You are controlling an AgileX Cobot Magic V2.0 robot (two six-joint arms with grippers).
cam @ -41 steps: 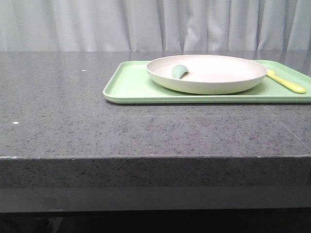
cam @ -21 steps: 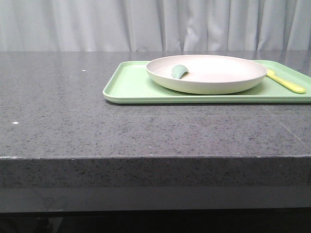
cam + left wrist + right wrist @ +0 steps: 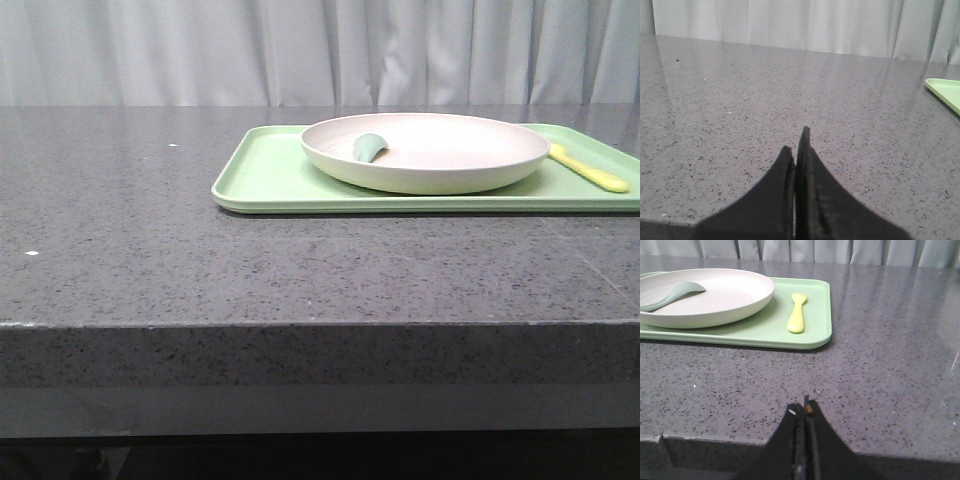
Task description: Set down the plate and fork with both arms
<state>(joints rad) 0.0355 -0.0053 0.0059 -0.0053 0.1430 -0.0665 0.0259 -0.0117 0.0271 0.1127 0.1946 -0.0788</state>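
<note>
On the far right part of the table [image 3: 200,270], in my front view, sits a green tray [image 3: 262,170]. A big pale plate [image 3: 425,150] rests on the tray, filling its middle. A small green piece [image 3: 368,146] lies inside the plate, near the plate's left rim. I cannot tell if it is the fork or a spoon. A yellow handle [image 3: 590,172] lies on the tray just beside the plate's right rim.

From my left wrist view, my left pincer [image 3: 796,150] is closed, with its two tips pressed together and nothing between them. It hangs low over bare table. One corner of the green tray [image 3: 946,92] peeks in, well apart from my tips.

From my right wrist view, my right pincer [image 3: 805,410] is closed too, and it holds nothing. It sits near the table's front edge. The tray [image 3: 817,315] lies ahead of it. The plate [image 3: 725,292] is on the tray, and the yellow piece [image 3: 797,312] lies between the plate and the tray's right edge.

Both things are on the tray and both my pincers are empty. That fits two stages: the things just set down there, or the things waiting to be picked up. I cannot tell which, so I name no next move.
</note>
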